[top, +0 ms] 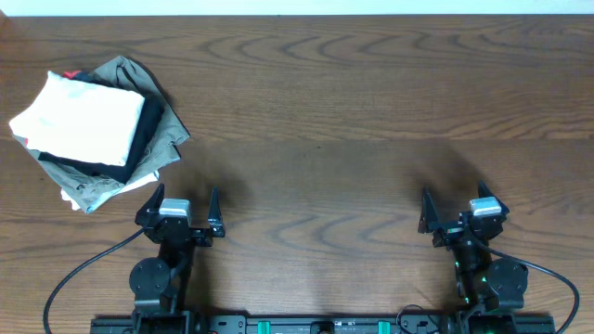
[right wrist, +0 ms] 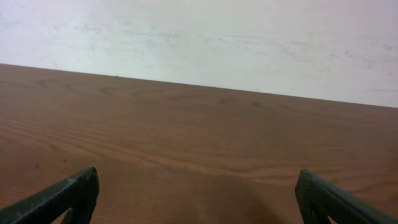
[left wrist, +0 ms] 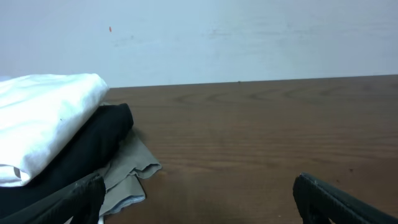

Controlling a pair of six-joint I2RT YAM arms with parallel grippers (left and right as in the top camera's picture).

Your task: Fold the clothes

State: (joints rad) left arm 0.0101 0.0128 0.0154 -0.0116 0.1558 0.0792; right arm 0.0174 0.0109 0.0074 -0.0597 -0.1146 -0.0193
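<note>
At the near edge of the brown wooden table (top: 353,93), the left gripper (top: 186,199) and the right gripper (top: 454,199) each stand with jaws spread wide, holding nothing. Beyond the left gripper, at the far left, the folded white thin-fabric garment (top: 83,116) lies atop a folded black garment (top: 148,125), a khaki garment (top: 125,70) and a sliver of red cloth (top: 72,74)

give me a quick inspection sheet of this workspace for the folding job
surface: brown wooden table
job's things: white garment, folded, on top of a pile at the far left
clutter: black garment and khaki garment under it; red sliver at the back
grippers: left gripper and right gripper both open, holding nothing, near the front edge
cables: black cable by the left arm, another by the right
surroundings: pale wall behind the table
</note>
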